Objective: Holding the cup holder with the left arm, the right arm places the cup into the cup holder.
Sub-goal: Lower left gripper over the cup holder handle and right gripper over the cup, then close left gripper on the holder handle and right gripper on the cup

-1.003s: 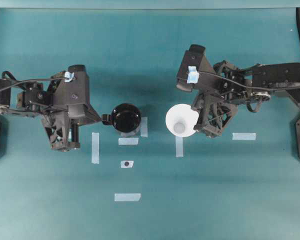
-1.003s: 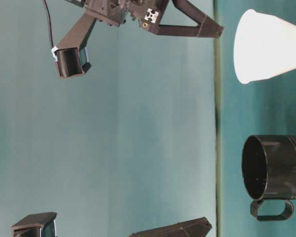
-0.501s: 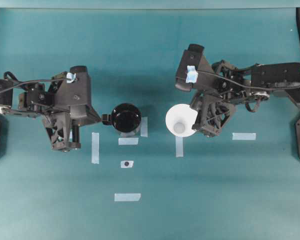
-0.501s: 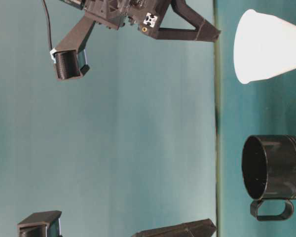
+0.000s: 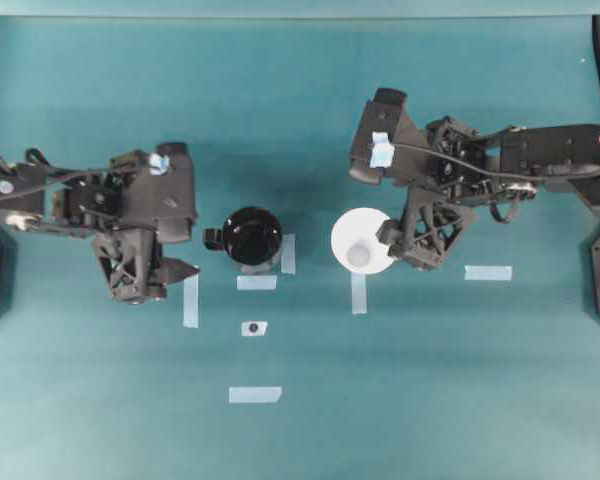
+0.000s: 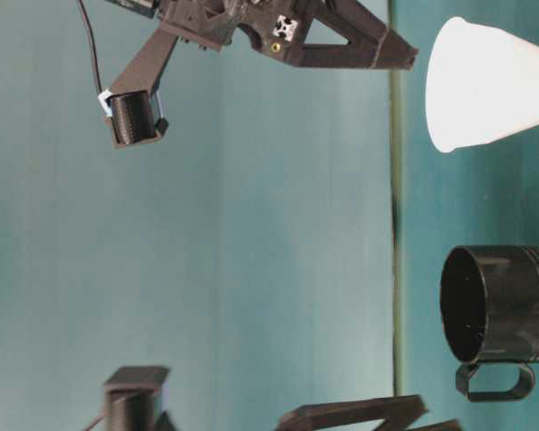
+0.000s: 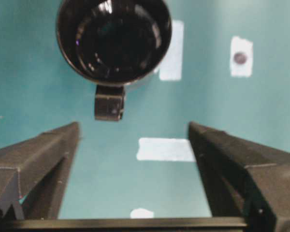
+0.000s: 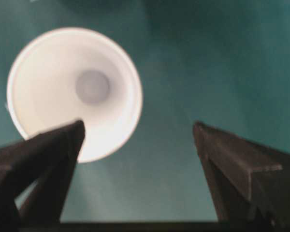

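Note:
The glossy black cup holder (image 5: pixel 252 237) stands upright on the teal table, its small side tab (image 5: pixel 212 238) pointing at my left arm. It also shows in the table-level view (image 6: pixel 501 305) and the left wrist view (image 7: pixel 113 41). My left gripper (image 5: pixel 190 253) is open and empty, short of the tab; the wrist view shows the left gripper (image 7: pixel 134 128) just below it. The white cup (image 5: pixel 363 241) stands upright beside the holder, apart from it. My right gripper (image 5: pixel 393 250) is open and empty beside the cup's rim; in the right wrist view the right gripper (image 8: pixel 137 126) has one finger overlapping the cup (image 8: pixel 75 92).
Several pale tape strips lie flat on the table, one (image 5: pixel 190 296) under the left gripper and one (image 5: pixel 488 272) near the right arm. A tape piece with a dark dot (image 5: pixel 253 328) lies in front of the holder.
My left arm has turned and dropped lower, its open gripper now pointing at the holder's tab. My right gripper has dropped a little beside the cup. The cup and holder have not moved.

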### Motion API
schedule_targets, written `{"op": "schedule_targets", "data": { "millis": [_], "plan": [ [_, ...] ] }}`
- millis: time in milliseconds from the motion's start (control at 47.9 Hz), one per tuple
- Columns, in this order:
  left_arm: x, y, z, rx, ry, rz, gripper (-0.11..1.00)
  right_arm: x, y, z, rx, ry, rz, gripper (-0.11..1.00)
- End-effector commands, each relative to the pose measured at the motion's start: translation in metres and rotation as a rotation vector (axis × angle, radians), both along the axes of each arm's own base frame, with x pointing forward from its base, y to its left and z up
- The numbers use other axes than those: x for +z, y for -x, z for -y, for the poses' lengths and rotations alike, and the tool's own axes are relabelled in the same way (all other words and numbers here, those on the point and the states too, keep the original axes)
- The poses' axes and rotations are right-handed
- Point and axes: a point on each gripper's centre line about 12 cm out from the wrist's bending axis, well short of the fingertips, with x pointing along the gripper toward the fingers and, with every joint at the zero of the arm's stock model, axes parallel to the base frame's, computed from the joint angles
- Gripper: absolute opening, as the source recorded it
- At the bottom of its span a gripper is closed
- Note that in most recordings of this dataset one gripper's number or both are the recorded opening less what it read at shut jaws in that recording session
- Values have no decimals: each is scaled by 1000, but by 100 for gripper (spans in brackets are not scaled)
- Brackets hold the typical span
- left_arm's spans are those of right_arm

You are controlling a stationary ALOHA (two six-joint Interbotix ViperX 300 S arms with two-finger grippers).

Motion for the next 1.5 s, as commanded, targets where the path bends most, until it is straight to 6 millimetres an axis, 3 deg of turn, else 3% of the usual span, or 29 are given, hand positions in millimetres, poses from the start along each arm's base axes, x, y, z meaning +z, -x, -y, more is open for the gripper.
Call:
{"op": "schedule_targets", "data": {
  "millis": [0, 522, 1483],
  "plan": [
    [2, -7, -6, 14, -4, 24, 96, 15, -4, 3, -7, 9, 44, 97],
    [-35, -28, -14, 16, -7, -50, 96, 0, -11, 6, -9, 5, 30, 96],
    [-45, -35, -20, 23, -10, -69, 96, -8, -14, 7, -11, 3, 23, 96]
  ]
}}
